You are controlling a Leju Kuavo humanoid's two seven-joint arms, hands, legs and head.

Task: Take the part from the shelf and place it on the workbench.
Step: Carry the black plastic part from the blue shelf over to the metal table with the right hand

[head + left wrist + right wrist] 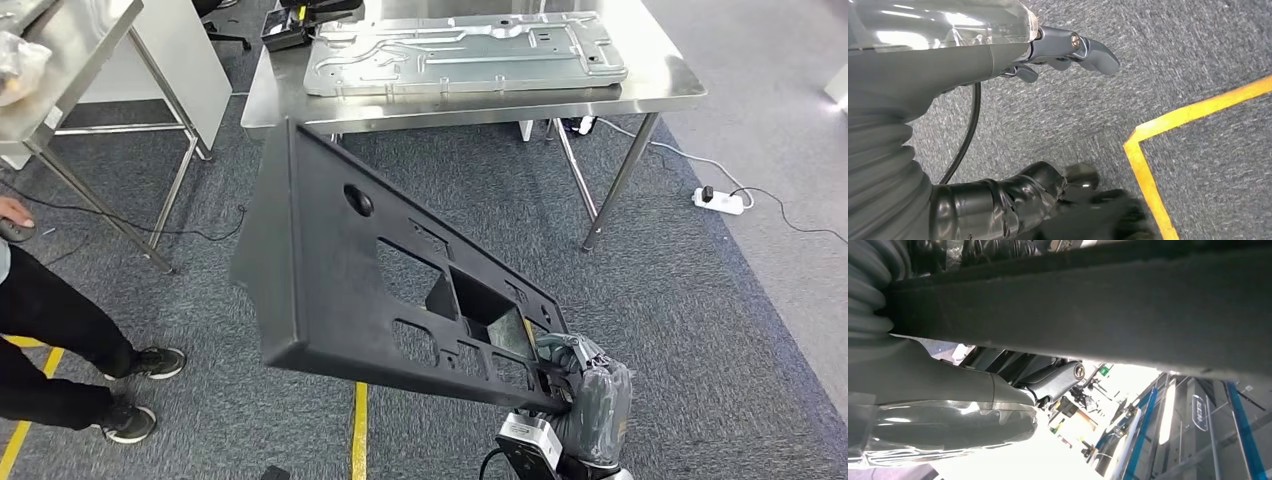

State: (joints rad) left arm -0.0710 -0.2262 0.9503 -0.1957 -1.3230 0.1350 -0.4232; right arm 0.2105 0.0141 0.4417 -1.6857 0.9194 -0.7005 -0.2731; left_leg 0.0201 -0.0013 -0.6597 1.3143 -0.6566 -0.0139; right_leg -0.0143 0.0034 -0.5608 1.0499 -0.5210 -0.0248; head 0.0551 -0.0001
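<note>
In the head view, a large black part (370, 275), a flat panel with cut-out openings, is held up over the grey carpet (690, 300), tilted so that its far end rises towards the workbench (660, 85). Its near lower corner is gripped by the right hand (585, 385), whose fingers are wrapped round the edge. On the steel workbench a silver stamped metal sheet (465, 55) is seen lying flat. At the left edge, a person's legs and black shoes (135, 395) are seen beside a yellow floor line (358, 430).

In the left wrist view, the left hand (1063, 52) is seen above the carpet and the yellow line (1148, 175), its fingers apart, with nothing held.

In the right wrist view, the part's dark edge (1098, 305) is seen pressed against the right hand (1048, 380), across its fingers.
</note>
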